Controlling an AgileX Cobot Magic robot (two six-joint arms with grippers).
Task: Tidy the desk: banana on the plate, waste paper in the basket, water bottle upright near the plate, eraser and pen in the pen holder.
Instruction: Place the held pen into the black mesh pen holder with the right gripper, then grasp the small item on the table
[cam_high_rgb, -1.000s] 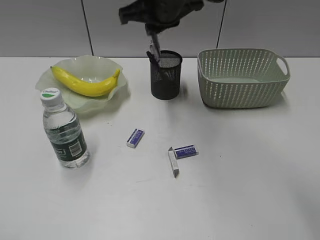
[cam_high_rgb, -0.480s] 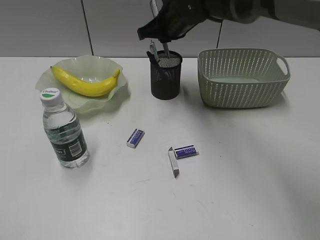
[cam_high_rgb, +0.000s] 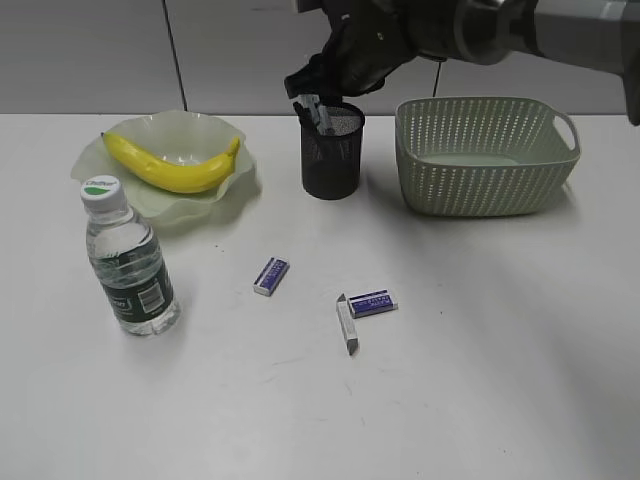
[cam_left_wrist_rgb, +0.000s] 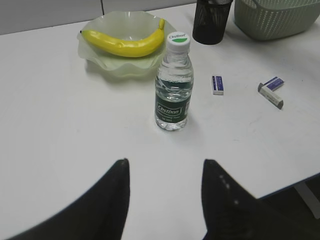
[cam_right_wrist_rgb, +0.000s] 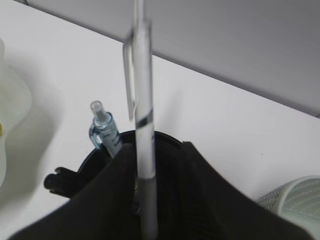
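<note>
Lowered over the pen holder (cam_high_rgb: 332, 150), the right gripper (cam_high_rgb: 322, 100) has come down from its higher position of a moment ago, and the pen (cam_right_wrist_rgb: 142, 145) it carried now reaches into the black mesh cup. In the right wrist view the pen stands between the gripper's two dark fingers (cam_right_wrist_rgb: 107, 200), which appear to be easing apart around it; whether they still pinch it cannot be told. A second, translucent blue pen (cam_right_wrist_rgb: 105, 132) already leans in the cup. The pen step looks all but finished.

Left of the pen holder, the banana (cam_high_rgb: 170, 165) lies in the pale green plate (cam_high_rgb: 100, 150). In front of the plate the water bottle (cam_high_rgb: 125, 260) stands upright; its dark green label bears a barcode and white lettering too small to read. Right of the pen holder sits the sage-green basket (cam_high_rgb: 485, 155); no waste paper shows.

In front of the pen holder, on the white table (cam_high_rgb: 500, 350), lie two erasers (cam_high_rgb: 270, 275) with blue-and-white sleeves, their print unreadable, and a small grey piece (cam_high_rgb: 346, 325) touching the right-hand eraser. These probably come next.

The left gripper (cam_left_wrist_rgb: 165, 195) hovers spread and empty, on the near side of the bottle.
</note>
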